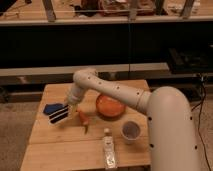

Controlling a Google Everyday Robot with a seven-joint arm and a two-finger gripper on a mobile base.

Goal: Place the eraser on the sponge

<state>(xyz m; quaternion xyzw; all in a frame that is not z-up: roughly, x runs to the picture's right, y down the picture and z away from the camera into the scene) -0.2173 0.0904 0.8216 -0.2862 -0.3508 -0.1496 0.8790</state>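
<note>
Now | wooden table [60, 146] | pincer [66, 106] holds eraser [59, 115] by sponge [49, 107] | dim room

Warm, dim indoor light falls from above onto the wooden counter [60, 147], which glows amber, while the shelving behind sinks into near black. The white arm [167, 120] catches the brightest light, with mild glare on its upper surface. The claw [67, 105], at the counter's left and gripping the eraser [59, 114], looks duller than the arm. The whole view is soft and grainy.
</note>
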